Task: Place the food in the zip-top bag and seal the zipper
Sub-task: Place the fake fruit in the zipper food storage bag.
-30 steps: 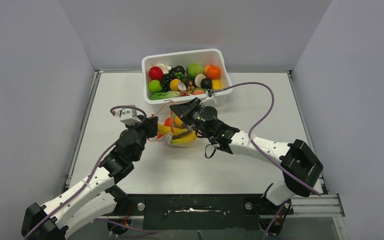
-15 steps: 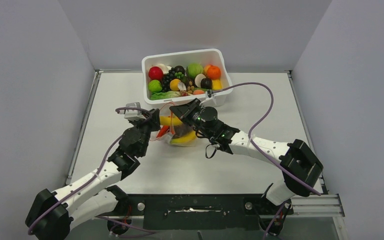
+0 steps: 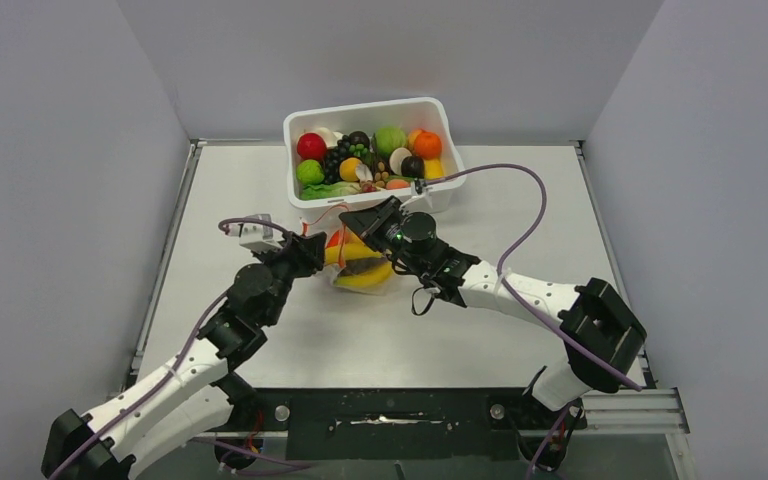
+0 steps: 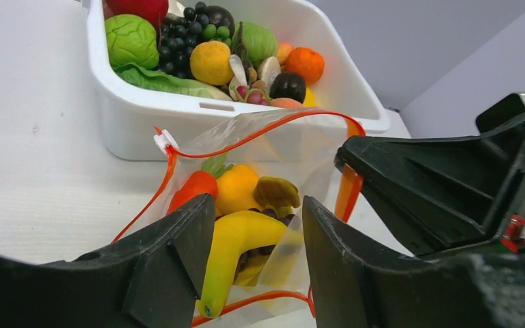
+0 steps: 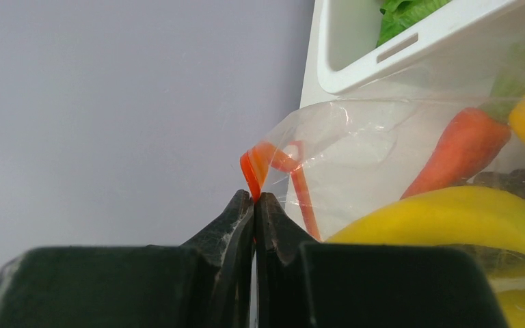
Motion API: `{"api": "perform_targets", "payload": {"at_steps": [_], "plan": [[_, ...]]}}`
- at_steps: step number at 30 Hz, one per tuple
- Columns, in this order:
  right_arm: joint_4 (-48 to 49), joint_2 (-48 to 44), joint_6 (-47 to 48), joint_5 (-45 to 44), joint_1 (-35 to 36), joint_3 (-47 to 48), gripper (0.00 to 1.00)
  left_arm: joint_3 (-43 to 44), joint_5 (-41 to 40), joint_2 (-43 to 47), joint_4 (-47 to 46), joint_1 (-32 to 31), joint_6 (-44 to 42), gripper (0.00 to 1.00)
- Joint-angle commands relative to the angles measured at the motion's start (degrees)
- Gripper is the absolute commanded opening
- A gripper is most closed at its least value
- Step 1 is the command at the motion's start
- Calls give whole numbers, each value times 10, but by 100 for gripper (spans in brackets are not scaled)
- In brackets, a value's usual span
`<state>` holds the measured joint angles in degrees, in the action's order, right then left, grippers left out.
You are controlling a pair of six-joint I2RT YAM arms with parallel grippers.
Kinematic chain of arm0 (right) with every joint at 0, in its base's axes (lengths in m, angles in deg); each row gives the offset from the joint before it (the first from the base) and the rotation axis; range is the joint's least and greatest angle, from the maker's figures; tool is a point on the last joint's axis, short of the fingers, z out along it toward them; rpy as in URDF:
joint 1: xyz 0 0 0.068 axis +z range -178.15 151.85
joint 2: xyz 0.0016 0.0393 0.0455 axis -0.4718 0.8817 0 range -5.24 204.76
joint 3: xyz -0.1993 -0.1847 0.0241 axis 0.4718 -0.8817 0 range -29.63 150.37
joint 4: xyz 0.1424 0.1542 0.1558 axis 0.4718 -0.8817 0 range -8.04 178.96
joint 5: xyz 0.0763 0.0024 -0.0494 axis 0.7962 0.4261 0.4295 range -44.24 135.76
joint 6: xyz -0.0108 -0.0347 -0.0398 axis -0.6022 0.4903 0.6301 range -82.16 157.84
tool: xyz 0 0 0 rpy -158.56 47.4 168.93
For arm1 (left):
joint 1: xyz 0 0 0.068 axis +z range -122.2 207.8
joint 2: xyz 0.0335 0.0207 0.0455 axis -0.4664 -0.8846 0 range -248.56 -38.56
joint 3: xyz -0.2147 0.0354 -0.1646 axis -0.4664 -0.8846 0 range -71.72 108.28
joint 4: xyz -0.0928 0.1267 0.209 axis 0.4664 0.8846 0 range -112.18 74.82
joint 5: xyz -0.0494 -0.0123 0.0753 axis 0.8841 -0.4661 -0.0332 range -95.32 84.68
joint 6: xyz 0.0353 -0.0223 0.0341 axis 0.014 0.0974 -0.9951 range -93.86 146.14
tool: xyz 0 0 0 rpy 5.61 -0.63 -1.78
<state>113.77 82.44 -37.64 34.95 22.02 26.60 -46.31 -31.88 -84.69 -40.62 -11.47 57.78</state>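
Observation:
The clear zip-top bag (image 3: 362,266) lies on the table just in front of the white tub, its mouth gaping toward my left gripper. Inside it sit the food pieces: a yellow banana (image 4: 236,242), an orange-yellow pepper (image 4: 236,188), a red-orange piece (image 4: 191,190) and dark grapes (image 4: 273,215). My left gripper (image 4: 258,213) stands open at the mouth, holding nothing, with the banana showing in the gap beyond its fingers. My right gripper (image 5: 254,199) is shut on the orange-red zipper (image 5: 256,164) at the bag's right corner, holding that side up. In the top view it sits at the bag's far side (image 3: 358,222).
The white tub (image 3: 438,112) stands at the back of the table, directly behind the bag, filled with several more toy fruits and vegetables. Its front wall (image 4: 178,123) nearly touches the bag. Grey walls close in the table on three sides.
My left gripper pushed toward the bag's mouth, then opened and drew back slightly. The banana now lies inside the bag. The right gripper kept its hold and did not move.

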Motion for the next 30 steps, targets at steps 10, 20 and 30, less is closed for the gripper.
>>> {"api": "perform_targets", "payload": {"at_steps": [10,20,30], "plan": [[57,-16,18,33,-14,23,0,140,115,26,345,10,85,46],[53,-30,62,124,-23,11,0,182,132,11,443,17,105,41],[25,-51,95,140,-22,-1,0,188,111,34,460,18,96,47]]}}
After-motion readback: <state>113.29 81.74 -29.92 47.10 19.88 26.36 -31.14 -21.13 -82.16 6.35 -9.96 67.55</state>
